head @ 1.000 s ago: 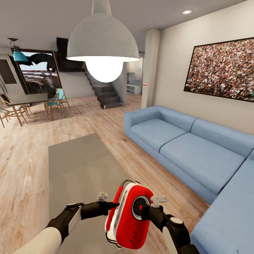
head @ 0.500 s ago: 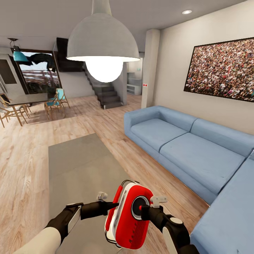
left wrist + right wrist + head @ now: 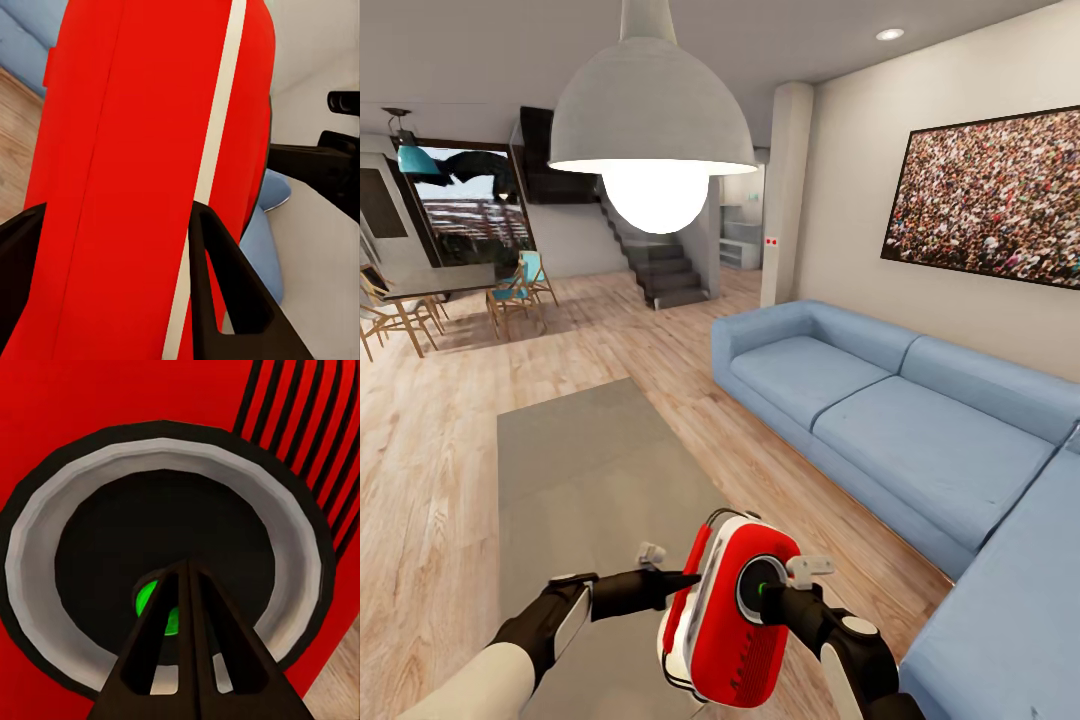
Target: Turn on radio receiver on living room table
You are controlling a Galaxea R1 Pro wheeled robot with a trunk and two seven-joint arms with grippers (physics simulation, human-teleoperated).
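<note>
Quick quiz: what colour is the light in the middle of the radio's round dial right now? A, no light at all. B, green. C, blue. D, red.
B: the radio receiver shows a green light in its dark dial, right at the closed right pincer tips.

A blue sofa (image 3: 880, 400) stands under a crowd photo (image 3: 990, 195). A white pendant lamp (image 3: 652, 120) hangs near. Wooden chairs (image 3: 510, 295) stand far off.

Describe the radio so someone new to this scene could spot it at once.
Left of the blue sofa lies the long grey table; above its near end, the left gripper holds the radio. It is the one bright red thing: white-trimmed, with a round dark dial lit green.
</note>
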